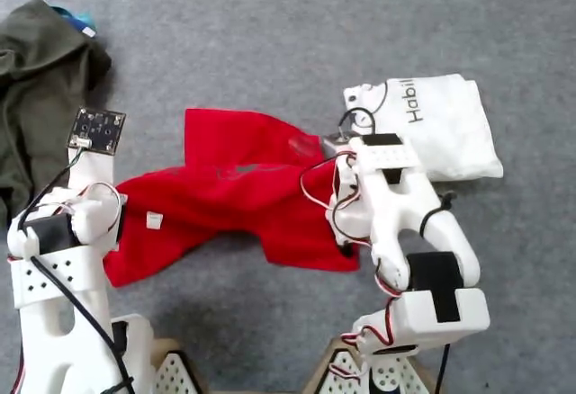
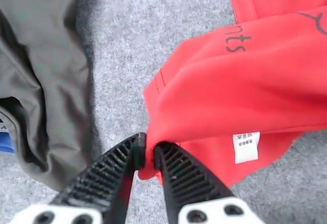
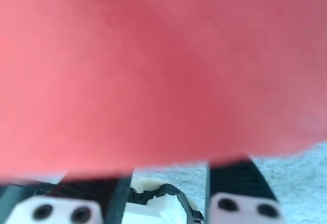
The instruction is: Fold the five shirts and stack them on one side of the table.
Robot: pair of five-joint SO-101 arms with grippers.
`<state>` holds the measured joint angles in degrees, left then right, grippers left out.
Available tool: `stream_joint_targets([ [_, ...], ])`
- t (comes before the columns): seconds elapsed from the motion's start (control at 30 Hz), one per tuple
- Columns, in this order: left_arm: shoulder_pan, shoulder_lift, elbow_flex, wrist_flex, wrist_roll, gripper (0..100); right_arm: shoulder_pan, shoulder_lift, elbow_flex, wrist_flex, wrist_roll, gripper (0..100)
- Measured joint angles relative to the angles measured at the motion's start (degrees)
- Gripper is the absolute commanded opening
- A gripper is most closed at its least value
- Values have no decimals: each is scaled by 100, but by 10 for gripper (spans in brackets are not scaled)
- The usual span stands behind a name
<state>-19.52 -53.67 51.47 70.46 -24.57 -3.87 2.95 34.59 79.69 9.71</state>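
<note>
- The left gripper [image 2: 148,155] is pinched tight on a bunched edge of the red shirt [image 2: 245,86], and a small tip of cloth pokes out past the jaws.
- The right gripper [image 1: 335,145] sits at the red shirt's far right edge. Blurred red cloth lies across its wrist view, but its jaws are part open and grip nothing yet.
- The red shirt sprawls crumpled mid-table between the arms, which partly cover it.
- A folded white shirt [image 1: 441,129] lies just beside the right gripper, its near corner behind the arm.
- A dark green shirt [image 1: 36,79] is heaped at the far left, cut off by the frame. I cannot identify the blue scrap [image 1: 79,23] on it.
</note>
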Motion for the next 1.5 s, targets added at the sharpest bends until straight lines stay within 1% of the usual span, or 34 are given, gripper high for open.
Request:
stream_joint_targets([
  [0.17,0,0,0,0,0,29,-35,0,132,0,-26,201],
  [0.37,0,0,0,0,0,29,-440,0,352,0,-44,201],
  [0.57,0,0,0,0,0,29,-448,0,343,-9,-176,201],
  [0.7,0,0,0,0,0,29,-448,0,343,-308,-176,201],
  [1.0,0,0,44,0,0,29,-448,123,343,-607,-202,201],
  [1.07,0,0,132,0,0,29,-466,229,343,-695,-202,181],
  [1.2,0,0,246,0,0,29,-431,510,325,-914,-202,65],
  [1.4,0,0,246,0,0,29,-413,598,316,-976,-202,69],
  [1.5,0,0,246,0,0,29,-404,589,316,-976,-202,42],
])
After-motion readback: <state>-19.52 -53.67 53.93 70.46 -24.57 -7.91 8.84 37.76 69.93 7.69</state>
